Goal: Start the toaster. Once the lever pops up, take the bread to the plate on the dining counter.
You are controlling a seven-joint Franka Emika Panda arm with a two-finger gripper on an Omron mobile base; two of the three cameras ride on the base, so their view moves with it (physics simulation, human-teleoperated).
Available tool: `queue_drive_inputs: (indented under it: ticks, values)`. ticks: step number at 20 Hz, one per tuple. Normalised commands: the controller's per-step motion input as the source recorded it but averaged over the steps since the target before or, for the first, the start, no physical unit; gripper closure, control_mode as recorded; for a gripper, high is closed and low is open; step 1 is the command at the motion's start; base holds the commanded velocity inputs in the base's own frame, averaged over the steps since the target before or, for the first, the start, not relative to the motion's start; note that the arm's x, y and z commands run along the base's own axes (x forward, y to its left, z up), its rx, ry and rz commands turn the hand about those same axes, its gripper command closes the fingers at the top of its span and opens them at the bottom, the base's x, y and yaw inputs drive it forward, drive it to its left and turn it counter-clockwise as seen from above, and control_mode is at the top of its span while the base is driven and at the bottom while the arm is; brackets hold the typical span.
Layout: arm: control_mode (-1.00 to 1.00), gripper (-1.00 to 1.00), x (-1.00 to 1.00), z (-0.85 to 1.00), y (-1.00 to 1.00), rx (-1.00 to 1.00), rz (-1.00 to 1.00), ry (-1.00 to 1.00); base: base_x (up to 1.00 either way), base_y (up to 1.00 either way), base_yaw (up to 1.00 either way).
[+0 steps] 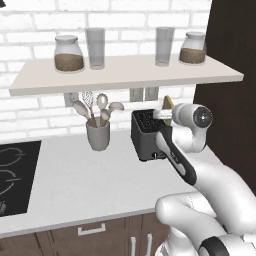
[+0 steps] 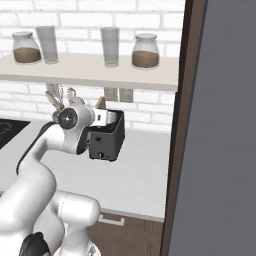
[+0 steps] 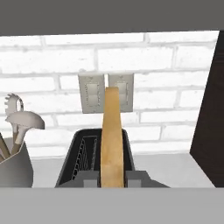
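Claw point(image 3: 112, 178): clenched on the bread, one finger on each flat face of the slice, right over the toaster.
Bread point(image 3: 112, 135): seen edge-on in the hand view, upright between the fingers; its top stands clear above the toaster, its lower end level with the toaster's top, so whether it is still in a slot cannot be told. In the left base view its tan corner point(image 1: 168, 103) pokes up behind the wrist.
Toaster point(image 1: 146, 136): dark box on the grey bench point(image 1: 90, 180), far right, against the brick wall, next to the dark cabinet side. The left slot point(image 3: 86, 154) shows only wire guides.
Lever point(image 2: 101, 156): pale tab low on the toaster's near face.
Cup point(image 1: 98, 135): grey, left of the toaster, holding spoons and a slotted ladle that stand up out of it.
Shelf point(image 1: 125, 75): above the bench, carrying two lidded jars point(image 1: 68, 53) part full of brown grains at its ends and two clear glasses point(image 1: 95, 48) between them.
Hob point(image 1: 15, 175): black, at the bench's left edge.
Sockets point(image 3: 106, 92): two pale plates on the wall behind the toaster.
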Motion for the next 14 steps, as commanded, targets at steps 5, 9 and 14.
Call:
queue_drive_inputs:
  ticks: [5, 9, 14]
  values:
    - [-1.0, 1.0, -0.53, 0.36, 0.03, -0.01, 0.0, 0.18, 0.0, 0.0, 0.0]
    - [-1.0, 1.0, -0.68, 0.02, 0.03, -0.01, 0.0, 0.1, 0.0, 0.0, 0.0]
    - [-1.0, 1.0, -0.74, 0.0, 0.0, 0.0, 0.06, 0.0, 0.0, 0.0, 0.0]
